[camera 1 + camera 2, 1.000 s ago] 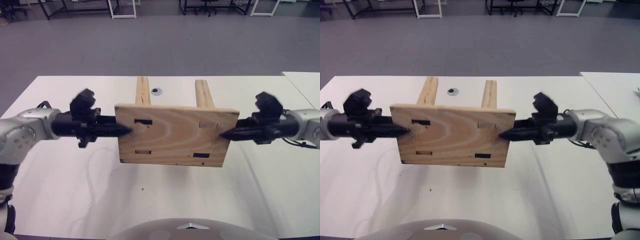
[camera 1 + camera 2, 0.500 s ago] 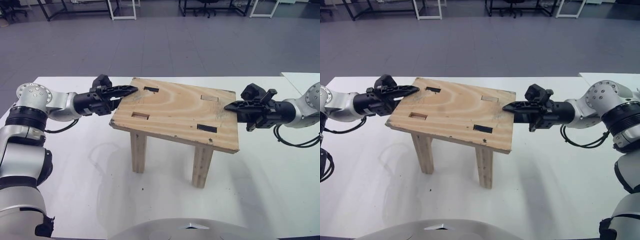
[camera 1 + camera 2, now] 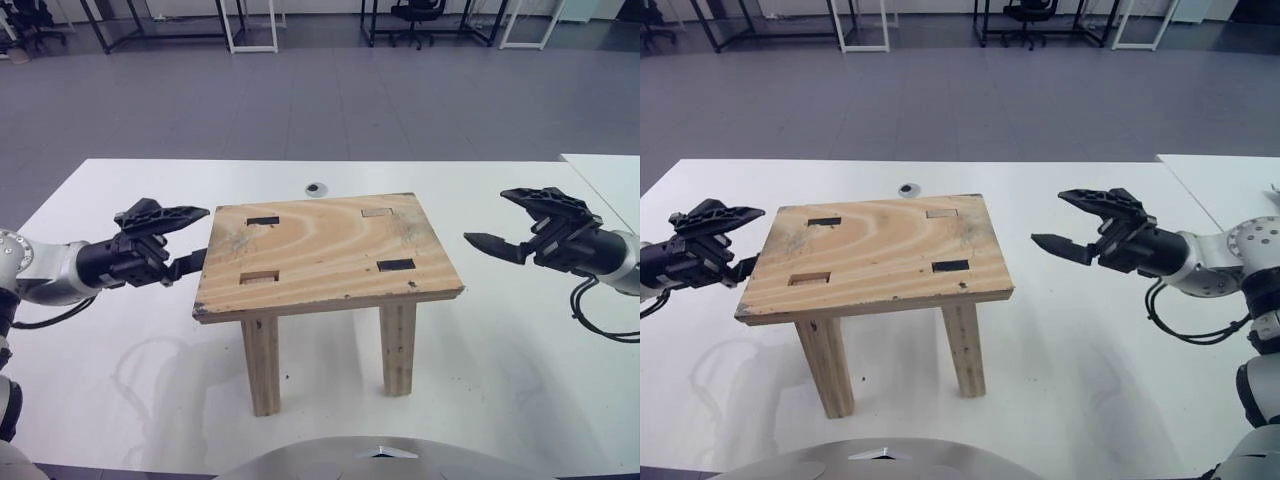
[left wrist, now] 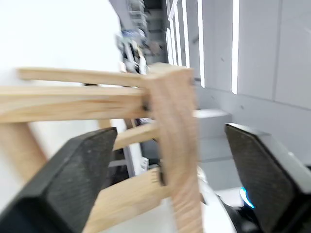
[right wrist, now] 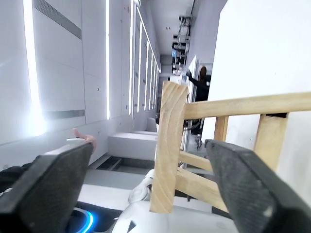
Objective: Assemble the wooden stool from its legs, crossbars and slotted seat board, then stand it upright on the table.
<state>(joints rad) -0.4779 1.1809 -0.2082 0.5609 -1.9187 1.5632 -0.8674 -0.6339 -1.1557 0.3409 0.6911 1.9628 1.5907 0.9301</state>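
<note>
Standing upright on the table [image 3: 520, 350], the stool [image 3: 330, 250] rests on its legs approx. in the middle, slotted board on top. L tool [image 3: 200, 235] is open, fingers spread just beside the stool's left edge. R tool [image 3: 487, 215] is open too, near the right edge but apart from it.

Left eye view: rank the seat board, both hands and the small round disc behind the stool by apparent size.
1. seat board
2. left hand and right hand, both open: they look about alike, so unranked
3. round disc, smallest
</note>
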